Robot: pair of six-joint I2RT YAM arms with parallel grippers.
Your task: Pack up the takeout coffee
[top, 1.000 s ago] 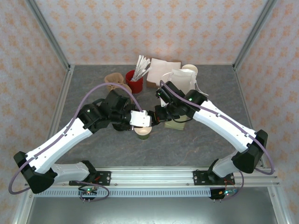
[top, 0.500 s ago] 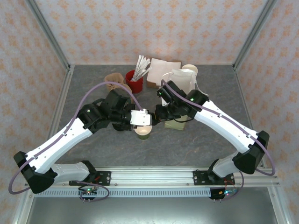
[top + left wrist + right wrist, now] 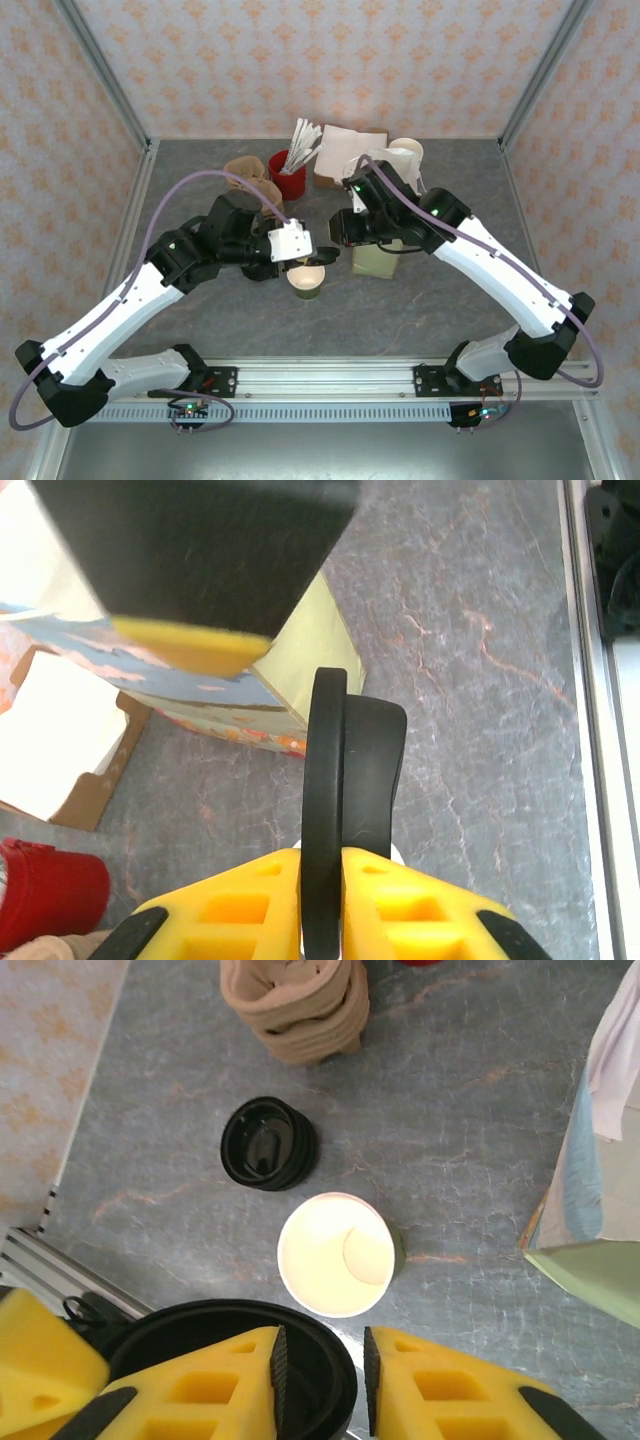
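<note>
The left gripper's (image 3: pixel 322 862) yellow fingers (image 3: pixel 240 905) are pressed together on a round black plastic lid (image 3: pixel 345 750). They pinch it by its rim, so the lid stands on edge in the left wrist view. From above, that lid hangs just over the far right edge of the small dark olive paper cup (image 3: pixel 305 281).

The right gripper's (image 3: pixel 320 1350) fingers (image 3: pixel 445 1390) stand a little apart with a narrow gap between their dark pads, and nothing is clamped between them. The black lid lies beyond them, lower in the right wrist view.

The cup, cream inside, stands upright and uncovered on the grey marbled table (image 3: pixel 480 1110), near the middle. A loose stack of black lids (image 3: pixel 268 1143) sits just beside it on the left, apart from it. A tan stack of folded paper sleeves (image 3: pixel 295 1005) lies farther back. A pale green and white paper bag (image 3: pixel 378 262) stands to the right of the cup, under the right arm. A red cup (image 3: pixel 287 180) holding white sticks stands behind.
</note>
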